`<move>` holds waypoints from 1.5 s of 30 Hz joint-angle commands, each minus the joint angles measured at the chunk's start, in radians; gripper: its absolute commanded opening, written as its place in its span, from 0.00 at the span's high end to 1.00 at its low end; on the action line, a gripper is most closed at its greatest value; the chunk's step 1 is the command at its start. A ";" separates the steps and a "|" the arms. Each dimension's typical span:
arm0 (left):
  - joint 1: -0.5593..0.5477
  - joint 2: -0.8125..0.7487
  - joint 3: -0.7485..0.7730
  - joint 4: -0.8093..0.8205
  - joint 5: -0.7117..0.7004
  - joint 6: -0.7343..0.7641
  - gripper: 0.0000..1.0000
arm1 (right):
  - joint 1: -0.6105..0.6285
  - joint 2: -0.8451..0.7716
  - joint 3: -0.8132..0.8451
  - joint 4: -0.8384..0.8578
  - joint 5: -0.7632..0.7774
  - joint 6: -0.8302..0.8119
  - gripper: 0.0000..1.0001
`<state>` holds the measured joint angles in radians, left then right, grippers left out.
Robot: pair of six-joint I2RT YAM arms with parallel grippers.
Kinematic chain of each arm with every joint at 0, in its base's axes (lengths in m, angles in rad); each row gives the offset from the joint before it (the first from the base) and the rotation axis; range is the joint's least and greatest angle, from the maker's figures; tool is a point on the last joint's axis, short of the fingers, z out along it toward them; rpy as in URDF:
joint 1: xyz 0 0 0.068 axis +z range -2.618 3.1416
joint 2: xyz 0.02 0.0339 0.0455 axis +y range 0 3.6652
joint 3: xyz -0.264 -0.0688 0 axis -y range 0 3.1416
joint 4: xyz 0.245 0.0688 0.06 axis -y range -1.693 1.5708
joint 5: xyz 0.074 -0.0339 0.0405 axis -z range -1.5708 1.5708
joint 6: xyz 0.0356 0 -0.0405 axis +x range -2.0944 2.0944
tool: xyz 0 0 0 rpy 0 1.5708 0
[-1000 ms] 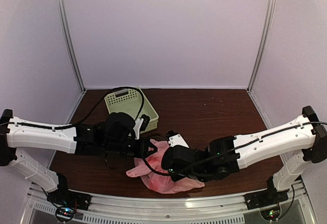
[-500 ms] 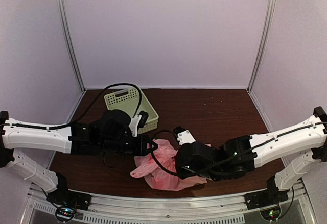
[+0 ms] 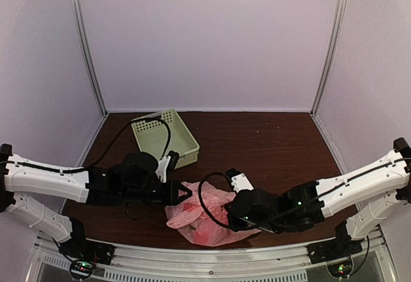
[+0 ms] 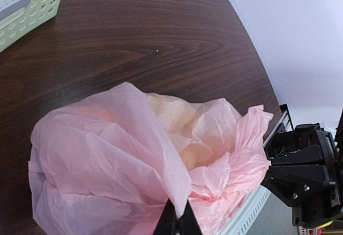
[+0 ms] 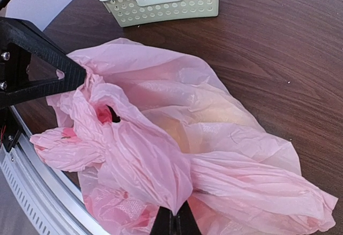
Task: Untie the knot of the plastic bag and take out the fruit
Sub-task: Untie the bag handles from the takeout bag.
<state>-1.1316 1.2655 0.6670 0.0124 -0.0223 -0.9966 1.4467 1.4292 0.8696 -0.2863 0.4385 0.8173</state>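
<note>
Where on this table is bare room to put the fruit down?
Bare table lies right of the basket, from back wall to right arm. The front middle is crowded: left gripper and right gripper pinch the plastic bag.

The fruit (image 4: 170, 113) shows only as vague yellowish patches through the plastic bag (image 5: 177, 138) (how many pieces cannot be told). The basket (image 4: 31, 6) is cut off at the left wrist view's corner.

Pink plastic bag (image 3: 204, 212) lay crumpled near the front edge of the dark wooden table (image 3: 270, 147); it was thin, translucent and crinkled, its top bunched in folds. Fruit (image 5: 179, 130) sat inside, showing only as pale yellow-orange shapes through the film, with a red patch at a small gap.
</note>
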 commanded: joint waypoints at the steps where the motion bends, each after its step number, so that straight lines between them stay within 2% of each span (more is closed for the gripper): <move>1: 0.034 -0.024 -0.027 0.041 -0.011 -0.007 1.00 | -0.006 0.006 -0.024 -0.011 -0.004 0.050 1.00; 7: 0.037 -0.017 -0.010 0.092 0.060 0.029 1.00 | -0.006 -0.019 -0.007 -0.003 -0.012 0.046 1.00; 9: 0.036 -0.015 -0.012 0.115 0.075 0.038 1.00 | -0.006 -0.035 0.007 -0.007 -0.022 0.038 0.86; 11: 0.036 -0.010 -0.007 0.125 0.086 0.047 1.00 | -0.006 -0.055 0.019 -0.011 -0.032 0.030 0.68; 14: 0.037 0.002 0.012 0.122 0.110 0.065 1.00 | -0.006 -0.090 0.029 -0.013 -0.040 0.021 0.51; 18: 0.036 0.017 0.014 0.147 0.133 0.068 1.00 | -0.010 -0.119 0.068 -0.044 -0.037 -0.002 0.38; 23: 0.036 0.029 0.021 0.157 0.143 0.073 1.00 | -0.012 -0.095 0.154 -0.101 -0.036 -0.048 0.29; 30: 0.036 0.043 0.035 0.151 0.154 0.081 1.00 | -0.043 -0.040 0.203 -0.109 -0.054 -0.050 0.27; 39: 0.037 0.039 0.029 0.148 0.152 0.075 1.00 | -0.105 0.014 0.201 -0.096 -0.160 -0.051 0.29; 45: 0.036 0.034 0.029 0.143 0.148 0.075 1.00 | -0.109 0.041 0.200 -0.126 -0.175 -0.045 0.32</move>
<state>-1.1004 1.3003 0.6758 0.1204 0.1165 -0.9363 1.3411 1.4536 1.0580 -0.3729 0.2874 0.7792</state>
